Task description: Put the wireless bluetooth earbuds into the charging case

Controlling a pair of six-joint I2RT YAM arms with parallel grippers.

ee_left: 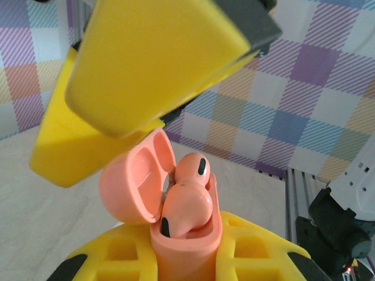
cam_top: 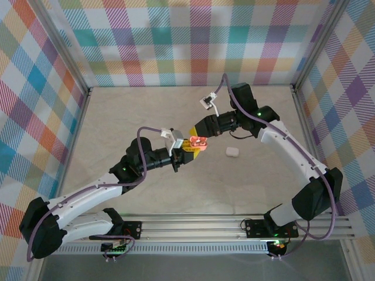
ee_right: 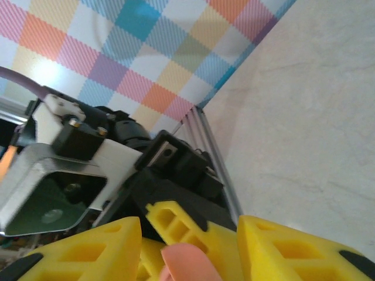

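Salmon-pink plastic earbuds (ee_left: 186, 202), two of them, sit inside a matching salmon-pink pebble-shaped charging case (ee_left: 187, 254). It is held up in the air over the pale marbled surface (cam_top: 146, 111), between the two arms. The left hand (cam_top: 186, 147) is clamped tight on the lower body of the case, one yellow jaw on either side. The right hand (cam_top: 195, 132) hovers just above with its yellow jaws partly apart. In its own wrist view a pink edge pokes up between them, and neither jaw clearly touches it, so I judge it holds nothing. The hinged pink lid (ee_left: 133, 184) stands open, tipped back beside the right hand's lower jaw. A small white pebble-shaped case (cam_top: 232, 152) lies on the surface, well apart to the right.

To my eye the pink pair is the step in hand, and it is nearly done. Both buds are in their wells, though the nearer one looks to ride high and a little askew. The next move, I'd guess, calls for a light press on that bud, or a nudge of the lid over its hinge while the left hand braces the case.

Hard to make out: whether the buds are fully seated, whether the white case is open or closed, and the right hand's tips, cut off at the bottom edge of its wrist view.
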